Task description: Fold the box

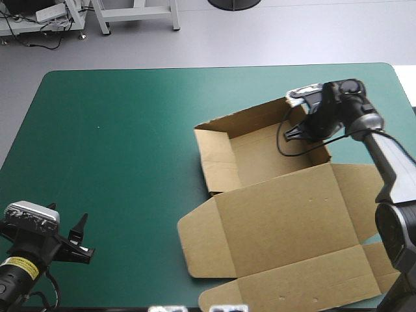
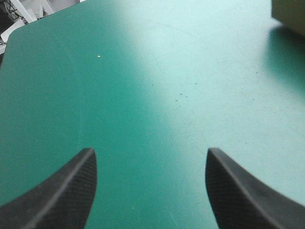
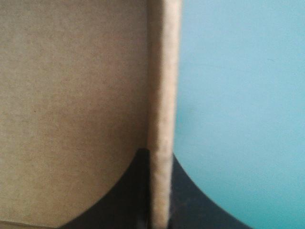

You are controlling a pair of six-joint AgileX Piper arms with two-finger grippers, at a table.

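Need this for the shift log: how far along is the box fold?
Done: the box has its tray walls raised. In hand: the right gripper is shut on the tray's right wall, one finger inside, one outside. The left gripper hangs open over bare teal-green cover. Left: the lid and its flaps lie flat, nothing tucked there.

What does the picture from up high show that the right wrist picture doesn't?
Only the high view shows the whole box: an open tray with its lid lying flat, plus the left gripper, open, over the bare teal-green cover at its near left corner. Only the right wrist view shows up close how the right gripper pinches one tray wall, one black finger inside, one outside. Both show the brown board, the cover and the right gripper.
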